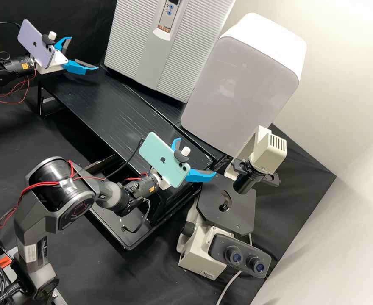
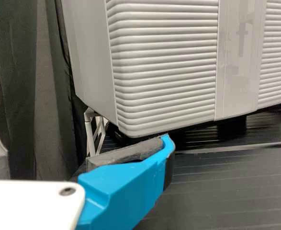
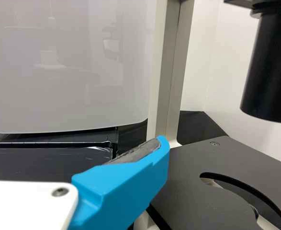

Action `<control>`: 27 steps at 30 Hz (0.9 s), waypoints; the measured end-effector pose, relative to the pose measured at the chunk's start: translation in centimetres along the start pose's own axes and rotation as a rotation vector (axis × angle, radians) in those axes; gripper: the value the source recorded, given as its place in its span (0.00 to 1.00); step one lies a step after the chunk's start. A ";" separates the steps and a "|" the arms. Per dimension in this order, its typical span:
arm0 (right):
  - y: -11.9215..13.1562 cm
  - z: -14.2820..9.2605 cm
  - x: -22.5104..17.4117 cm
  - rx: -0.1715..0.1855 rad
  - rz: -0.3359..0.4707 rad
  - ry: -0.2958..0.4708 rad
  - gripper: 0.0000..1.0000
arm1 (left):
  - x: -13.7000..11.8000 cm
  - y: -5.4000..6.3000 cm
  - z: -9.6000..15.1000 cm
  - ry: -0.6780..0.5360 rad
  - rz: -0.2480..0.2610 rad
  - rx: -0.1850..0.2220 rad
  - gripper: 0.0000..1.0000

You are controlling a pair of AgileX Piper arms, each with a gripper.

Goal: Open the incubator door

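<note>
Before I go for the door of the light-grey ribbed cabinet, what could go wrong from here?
The left blue-fingered tool is open near the lower corner of the light-grey ribbed cabinet; a close there might slide off the smooth ridges.

If the door swings outward, it may strike that tool, which sits in front of its side.

The right blue-fingered tool is open close to the black microscope stage, so a careless swing could knock it.

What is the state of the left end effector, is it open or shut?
Open. In the high view, the left end effector has its two blue fingers spread well apart, with nothing between them.
</note>
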 end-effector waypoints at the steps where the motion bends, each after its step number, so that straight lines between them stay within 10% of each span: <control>1: 0.0 0.0 0.0 0.000 0.000 0.000 1.00 | 0.0 0.0 0.0 0.000 0.000 0.000 1.00; 17: 0.0 0.0 0.0 0.000 0.000 0.000 1.00 | 0.4 0.6 -0.3 -0.031 0.008 -0.003 1.00; 27: 0.0 0.0 0.0 0.000 0.000 0.000 1.00 | 2.7 7.3 -1.3 -0.130 0.155 0.015 1.00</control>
